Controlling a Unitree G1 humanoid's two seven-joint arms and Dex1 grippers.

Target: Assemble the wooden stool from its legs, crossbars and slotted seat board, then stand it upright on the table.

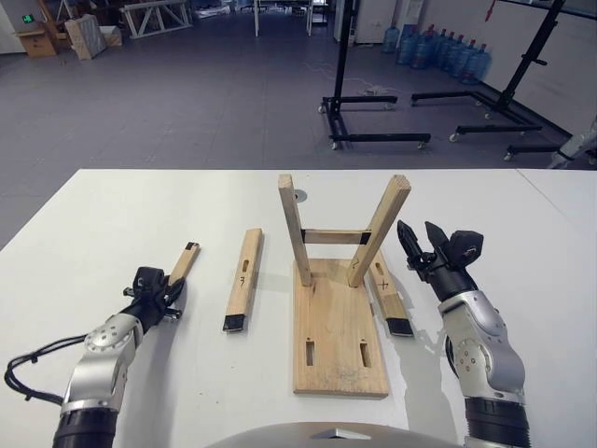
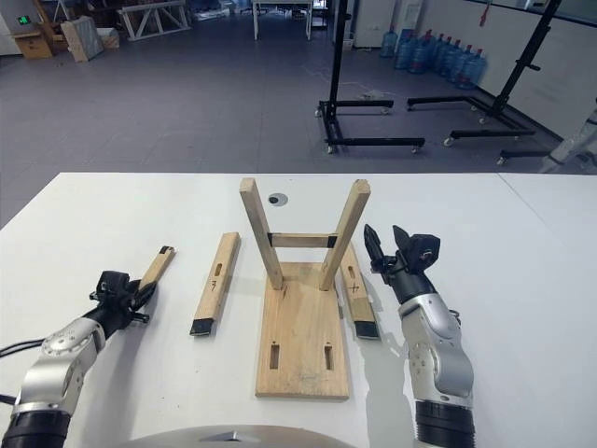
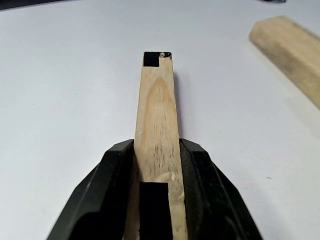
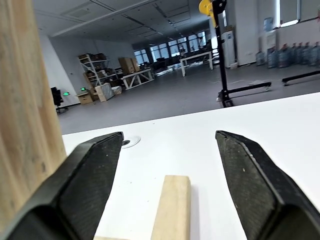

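Observation:
The slotted seat board (image 1: 338, 327) lies flat mid-table. Two legs (image 1: 295, 229) (image 1: 381, 229) stand in its far end, joined by a crossbar (image 1: 334, 237). One loose leg (image 1: 244, 278) lies left of the board, another (image 1: 390, 297) along its right edge. Further left on the table a thin crossbar (image 1: 184, 263) lies flat, and my left gripper (image 3: 157, 190) is shut on its near end. My right gripper (image 1: 420, 233) is open just right of the right upright leg (image 4: 20, 100), above the far end of the loose leg (image 4: 172, 205).
A small round grommet (image 1: 298, 196) sits in the white table (image 1: 112, 215) behind the legs. Black wheeled stands (image 1: 373, 103) and water bottles (image 1: 448, 47) are on the floor beyond the table's far edge.

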